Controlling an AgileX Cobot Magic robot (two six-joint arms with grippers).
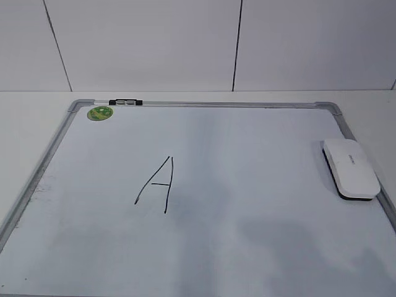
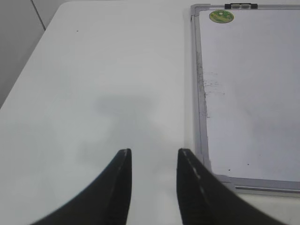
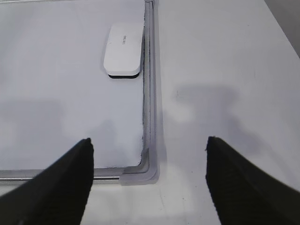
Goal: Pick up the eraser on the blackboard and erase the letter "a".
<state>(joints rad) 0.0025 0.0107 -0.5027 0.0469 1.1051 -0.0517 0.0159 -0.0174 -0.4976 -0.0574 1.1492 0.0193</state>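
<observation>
The eraser (image 1: 351,167), a white rounded block with a dark underside, lies on the whiteboard (image 1: 247,185) by its right frame. It also shows in the right wrist view (image 3: 123,48). A tall angular capital "A" (image 1: 158,184) is drawn mid-board. No lowercase "a" shows in any view. My left gripper (image 2: 153,152) is open and empty over the bare table, left of the board's near left corner (image 2: 253,93). My right gripper (image 3: 149,140) is wide open and empty above the board's near right corner (image 3: 56,70), well short of the eraser. Neither gripper shows in the exterior view.
A round green sticker (image 1: 100,113) sits at the board's far left corner, also in the left wrist view (image 2: 221,16). A small black-and-white marker (image 1: 125,102) lies on the top frame. White table (image 1: 25,124) surrounds the board; a wall stands behind.
</observation>
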